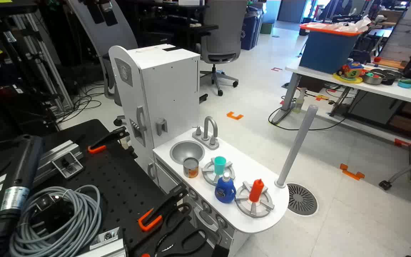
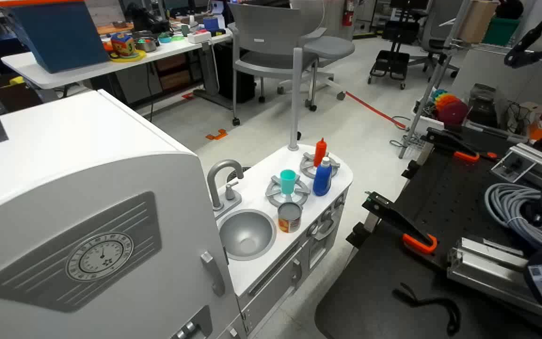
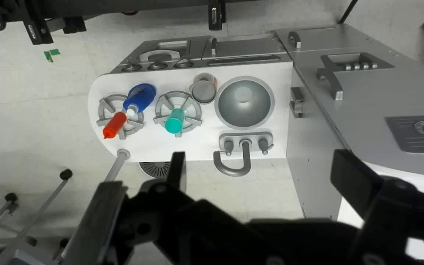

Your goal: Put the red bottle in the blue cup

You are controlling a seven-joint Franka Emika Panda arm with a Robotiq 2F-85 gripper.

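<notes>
We take the reach to be the step in hand, the grasp not yet made; nearest, in the wrist view, hangs the claw, its fingers spread wide apart; we see nothing held between them and nothing touched, and the counter lies well beyond. In an exterior view the bench is near; past it, toward the right end of the counter, the red bottle stands upright on the near burner; the jug is just beside it on the left, apart from it; the next move, we judge, calls for bringing the claw over the red bottle, a finger to each side, without knocking the jug; farther and to the left, the cup, more teal than blue to us, stands on the far burner, mouth up as best we can make out; with a firm grip, we would lift clear of the jug, carry left and far, and lower straight down; the fit looks close, and we suspect a caught rim could tip the cup; the can is to the cup's left, and the sink and tap lie farther yet.
</notes>
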